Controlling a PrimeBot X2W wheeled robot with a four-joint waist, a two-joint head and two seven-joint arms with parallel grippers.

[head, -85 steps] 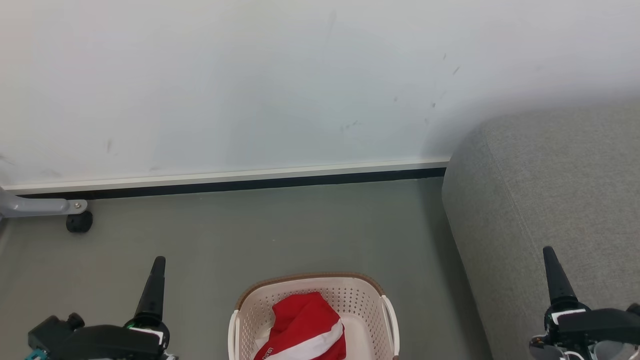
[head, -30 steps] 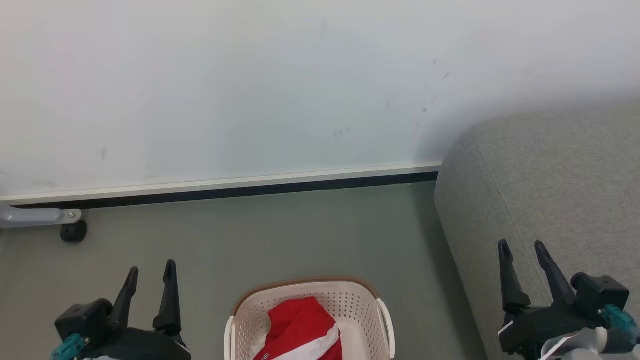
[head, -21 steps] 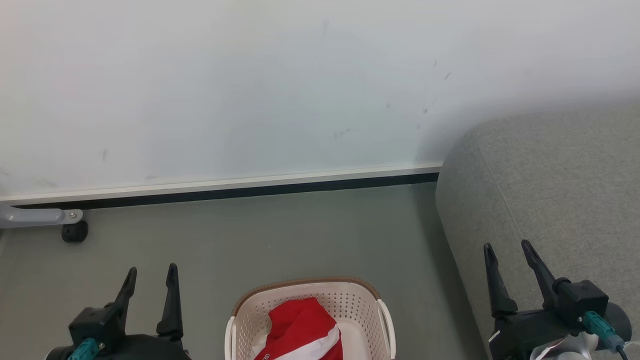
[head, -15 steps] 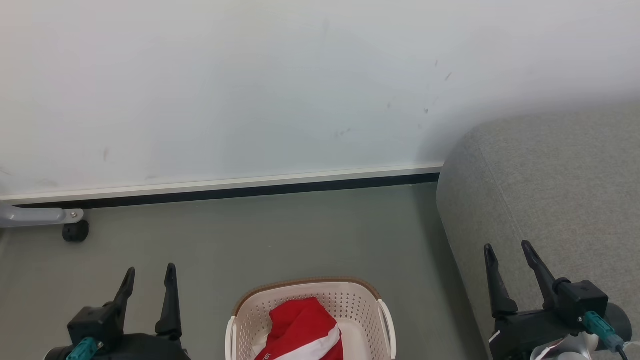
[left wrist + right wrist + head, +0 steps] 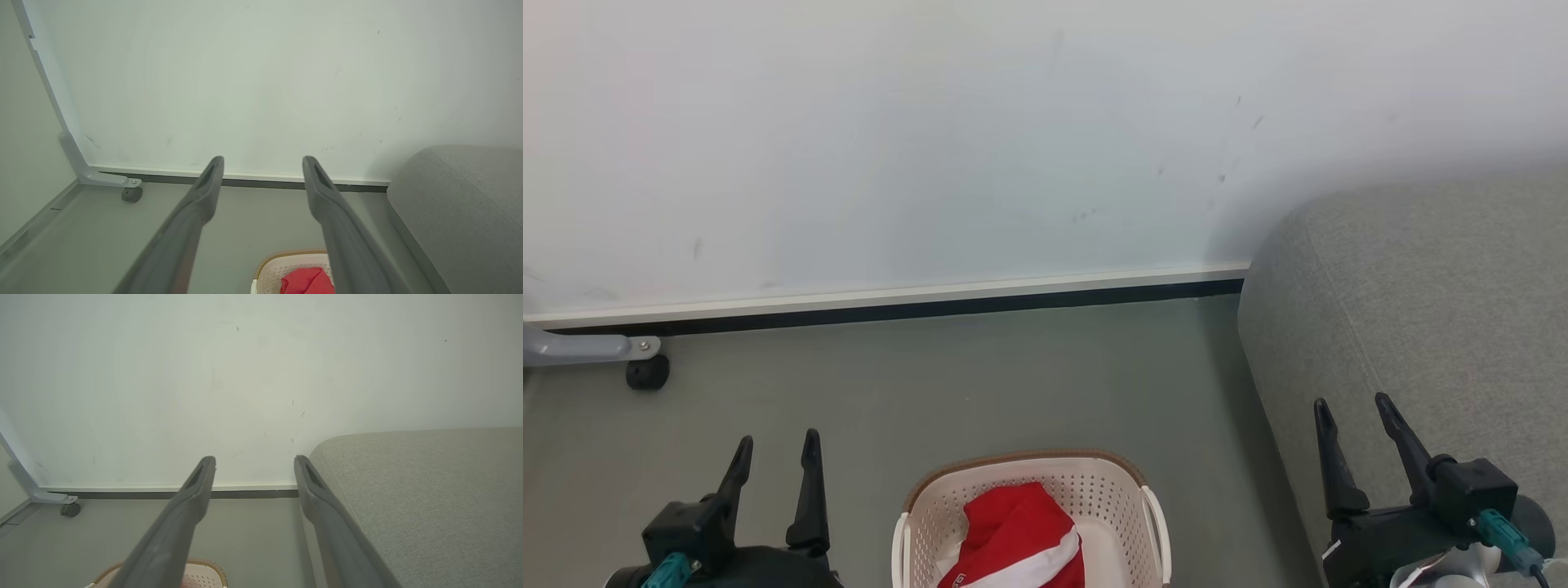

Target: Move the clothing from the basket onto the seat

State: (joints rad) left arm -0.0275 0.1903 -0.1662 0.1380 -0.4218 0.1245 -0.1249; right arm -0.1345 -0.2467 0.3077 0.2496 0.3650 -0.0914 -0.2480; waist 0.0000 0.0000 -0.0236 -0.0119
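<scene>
Clothing point(image 5: 1017, 535) in bright red with a broad white stripe lies bunched inside the basket point(image 5: 1029, 464), heaped toward its left half, with bare perforated wall showing behind it and to its right. That cream basket with its brown rim stands on the grey floor point(image 5: 1013, 367), well out from the edge where the floor meets the white wall point(image 5: 931, 147). It is near but apart from the rounded end of the grey seat point(image 5: 1437, 310), which stands at the right. The left pincer point(image 5: 778, 438) hovers over bare floor to the left of the basket, its two dark fingers spread apart and holding nothing. The right pincer point(image 5: 1352, 400) hangs in front of the seat's side, fingers likewise spread and empty. Both are clear of the basket and the fabric. At the far left edge of the floor, by the wall, a small black caster point(image 5: 647, 371) sits under a grey metal leg point(image 5: 580, 347).
</scene>
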